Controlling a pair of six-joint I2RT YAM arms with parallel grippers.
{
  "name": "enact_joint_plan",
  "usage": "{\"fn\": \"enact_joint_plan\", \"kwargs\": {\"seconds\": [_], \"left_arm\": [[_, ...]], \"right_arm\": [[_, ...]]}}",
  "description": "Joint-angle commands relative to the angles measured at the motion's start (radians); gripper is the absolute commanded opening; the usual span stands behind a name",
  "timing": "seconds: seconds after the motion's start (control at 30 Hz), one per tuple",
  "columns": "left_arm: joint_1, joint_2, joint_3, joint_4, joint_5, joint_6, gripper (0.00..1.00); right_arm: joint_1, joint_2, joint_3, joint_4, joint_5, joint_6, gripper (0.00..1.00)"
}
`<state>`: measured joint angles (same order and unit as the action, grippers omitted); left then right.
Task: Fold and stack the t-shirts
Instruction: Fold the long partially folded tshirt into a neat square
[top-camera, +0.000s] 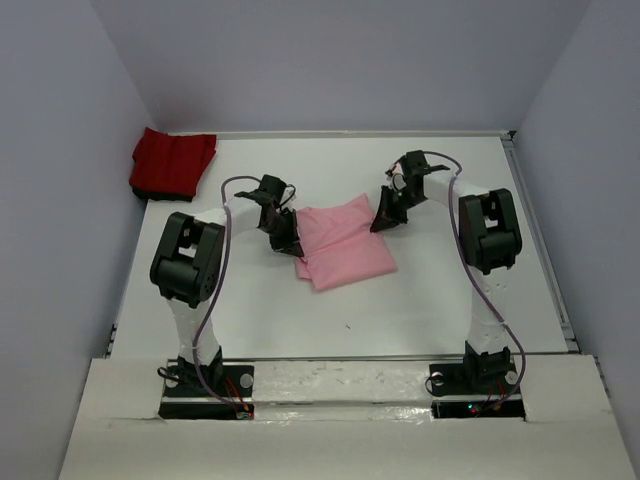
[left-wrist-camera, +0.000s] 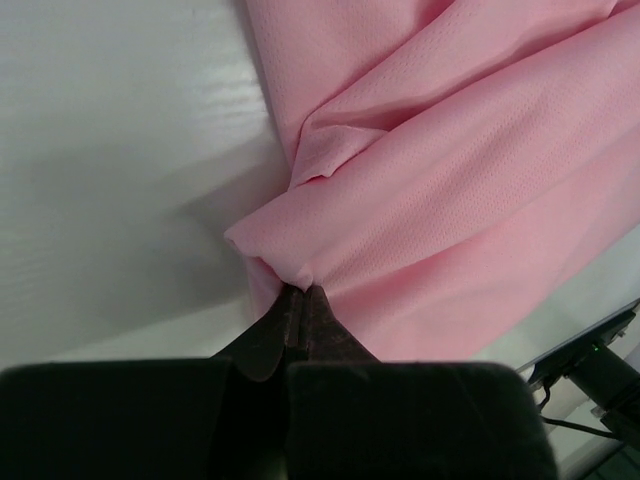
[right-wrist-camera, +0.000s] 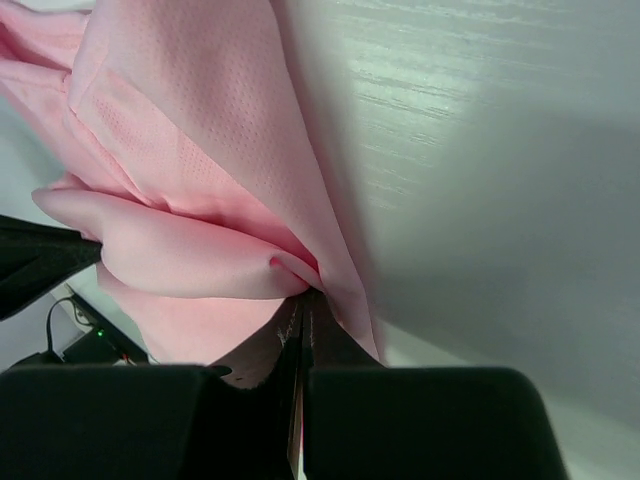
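On the table (top-camera: 430, 320), nearest my two arms, lies the pink t-shirt (top-camera: 345, 245), gathered into a rumpled, roughly square bundle at mid-table. My left gripper (top-camera: 285, 235) meets the bundle's left edge. In the left wrist view its fingers (left-wrist-camera: 275, 335) are pressed together on a small fold of the pink cloth. My right gripper (top-camera: 388, 212) meets the shirt's right edge. In the right wrist view its fingers (right-wrist-camera: 265, 350) are likewise closed, pinching a thin fold of the same fabric. Farthest off, in the far left corner of the table, the red t-shirt (top-camera: 172, 162) sits folded, well apart from the pink one.
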<state>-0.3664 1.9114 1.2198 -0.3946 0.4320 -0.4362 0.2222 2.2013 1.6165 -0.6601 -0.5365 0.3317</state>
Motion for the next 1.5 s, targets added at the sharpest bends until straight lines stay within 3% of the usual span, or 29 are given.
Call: {"fn": "enact_joint_plan", "kwargs": {"seconds": [0.0, 0.63, 1.47], "left_arm": [[-0.005, -0.094, -0.063, -0.053, -0.044, -0.021, 0.00], [-0.003, -0.104, -0.039, -0.018, -0.021, -0.050, 0.00], [-0.009, -0.083, 0.000, -0.013, 0.007, -0.033, 0.00]], "right_arm": [[-0.004, 0.034, 0.019, -0.038, 0.055, -0.046, 0.00], [0.005, -0.167, -0.187, -0.052, 0.029, -0.040, 0.00], [0.005, -0.235, -0.230, -0.038, -0.017, -0.010, 0.00]]}}
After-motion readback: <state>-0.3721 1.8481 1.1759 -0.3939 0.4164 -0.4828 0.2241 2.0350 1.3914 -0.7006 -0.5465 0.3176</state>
